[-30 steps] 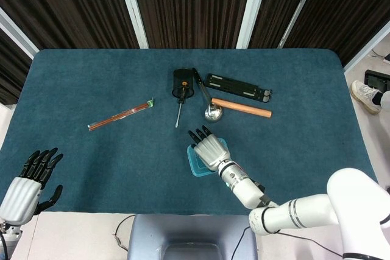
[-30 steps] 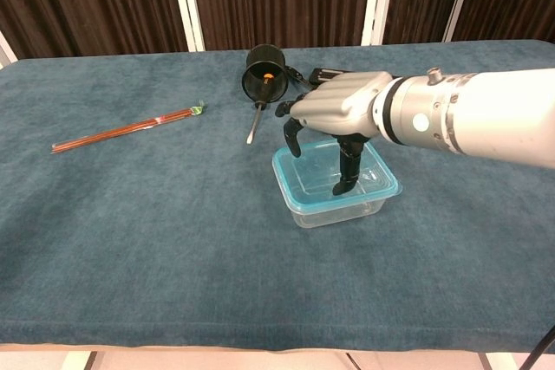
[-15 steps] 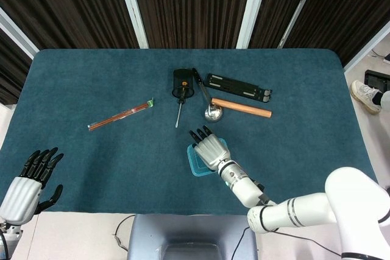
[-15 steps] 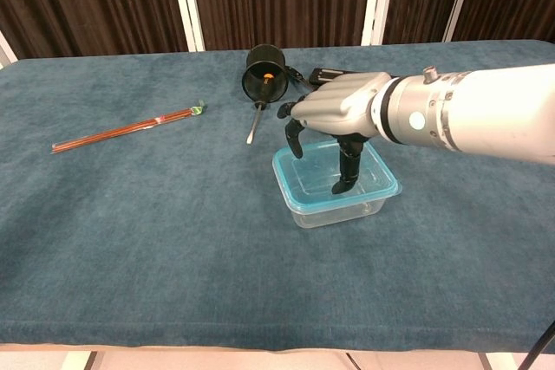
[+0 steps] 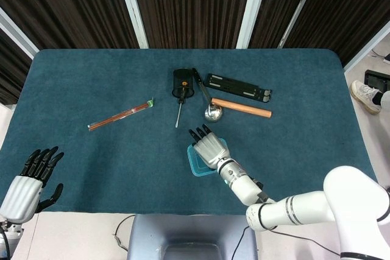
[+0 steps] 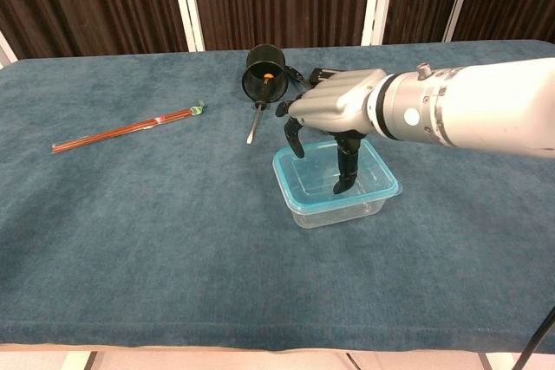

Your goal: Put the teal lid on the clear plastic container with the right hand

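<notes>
The teal lid (image 6: pixel 291 191) is seen seated on the clear plastic container (image 6: pixel 334 207), its rim running all the way round the top, near the front middle of the blue surface (image 6: pixel 156 240). Directly above it the right hand (image 6: pixel 336 106) is held palm down, and nothing is gripped: the fingers (image 6: pixel 345 172) are spread and curled downward, one tip reaching to the lid's top, another hanging over the far left corner. Whether the lid is actually pressed cannot be told from either view. From the head view the right hand (image 5: pixel 209 147) is shown covering most of the container (image 5: pixel 196 167), only the left and near edge of the teal rim being left visible.

The left hand (image 5: pixel 27 182) is found well apart, at the near left corner just off the surface edge, its dark fingers (image 5: pixel 42 159) apart and extended, nothing held.

Farther back a black cup (image 6: pixel 264 73) is seen lying on its side, mouth toward the chest camera, something orange inside. A screwdriver (image 6: pixel 252 123) is seen sticking out of its mouth. In the head view a metal ladle (image 5: pixel 211 109), a wooden stick (image 5: pixel 241 107) and a black flat stand (image 5: pixel 237 87) are grouped to the right of the cup. A bundle of red sticks (image 6: pixel 121 129) is lying alone to the left.
</notes>
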`<state>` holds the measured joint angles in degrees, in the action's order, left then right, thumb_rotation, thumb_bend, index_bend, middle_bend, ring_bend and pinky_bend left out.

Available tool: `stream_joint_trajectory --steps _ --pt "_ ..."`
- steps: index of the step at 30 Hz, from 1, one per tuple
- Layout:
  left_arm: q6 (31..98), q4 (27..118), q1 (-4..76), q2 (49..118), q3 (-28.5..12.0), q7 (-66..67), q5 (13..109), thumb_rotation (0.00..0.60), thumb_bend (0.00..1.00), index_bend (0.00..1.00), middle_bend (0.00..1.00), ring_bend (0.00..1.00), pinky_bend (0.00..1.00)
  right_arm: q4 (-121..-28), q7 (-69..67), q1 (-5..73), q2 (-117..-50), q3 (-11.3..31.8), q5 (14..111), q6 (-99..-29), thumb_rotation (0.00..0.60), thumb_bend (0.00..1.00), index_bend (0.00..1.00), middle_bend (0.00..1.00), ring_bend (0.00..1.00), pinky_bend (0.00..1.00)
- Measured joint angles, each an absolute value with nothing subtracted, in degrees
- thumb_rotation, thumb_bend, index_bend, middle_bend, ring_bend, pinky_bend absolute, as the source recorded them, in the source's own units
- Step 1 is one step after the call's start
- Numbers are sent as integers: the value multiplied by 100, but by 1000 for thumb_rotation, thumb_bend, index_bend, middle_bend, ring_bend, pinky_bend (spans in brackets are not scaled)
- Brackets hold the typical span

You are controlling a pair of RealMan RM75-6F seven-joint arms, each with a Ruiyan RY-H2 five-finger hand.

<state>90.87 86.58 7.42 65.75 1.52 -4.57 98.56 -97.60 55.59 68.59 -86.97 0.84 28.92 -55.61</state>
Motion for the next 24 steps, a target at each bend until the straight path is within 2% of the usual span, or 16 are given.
stream_joint_trajectory --steps 24 --pt "9059 8679 759 6569 121 -452 9800 600 441 0 0 0 18 -9613 5520 6929 -8813 -56 2856 -5516 600 232 519 49 28 149"
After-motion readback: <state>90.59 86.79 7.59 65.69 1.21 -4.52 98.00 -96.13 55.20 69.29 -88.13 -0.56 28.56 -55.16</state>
